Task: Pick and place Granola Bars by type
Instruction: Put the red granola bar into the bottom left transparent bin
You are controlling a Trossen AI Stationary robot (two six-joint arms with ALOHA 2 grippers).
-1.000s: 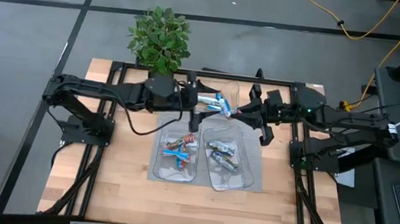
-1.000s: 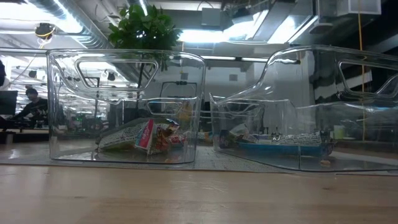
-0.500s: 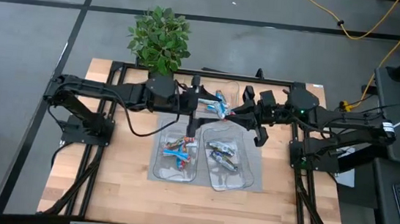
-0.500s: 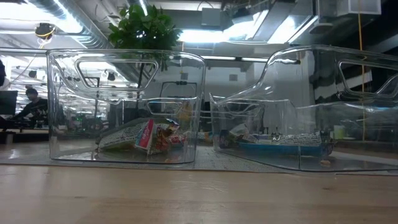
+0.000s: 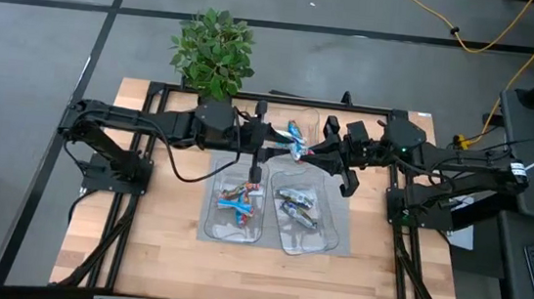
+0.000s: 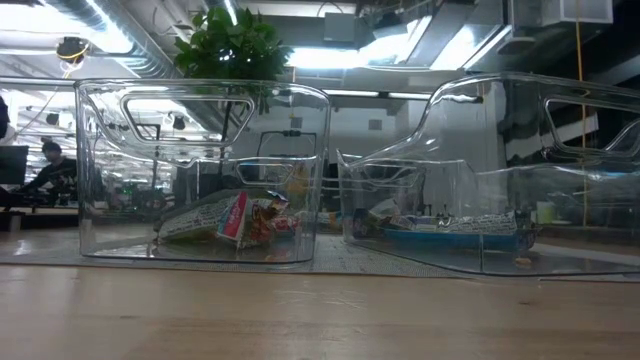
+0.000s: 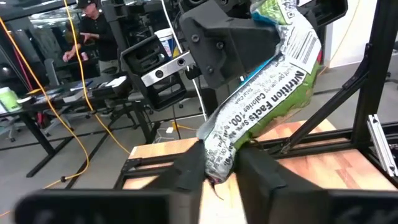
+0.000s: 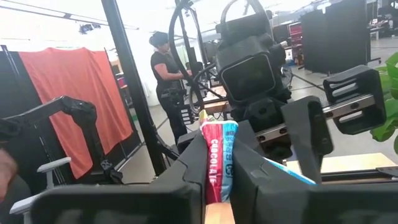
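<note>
You can read "Nutrition Facts" and "Calories" on the silvery-green granola bar (image 7: 267, 102) clamped at its lower end between the left gripper (image 7: 221, 165) fingers; its other end runs up to the right gripper (image 8: 217, 171). In the right wrist view, the end of a blue and red bar (image 8: 217, 158) shows pinched between the right fingers, with white lettering you cannot fully read. From above, both arms reach level toward each other over the back tray (image 5: 317, 118), and the two grippers meet just behind the front trays, with the wrapped bar between them above the worktop (image 5: 168, 258). The front tray nearer the left arm (image 5: 211, 225) holds bright blue and red bars (image 5: 238, 202). The front tray nearer the right arm (image 5: 335, 237) holds dark silvery bars (image 5: 295, 207). A potted plant (image 5: 214, 51) stands behind the left arm.
</note>
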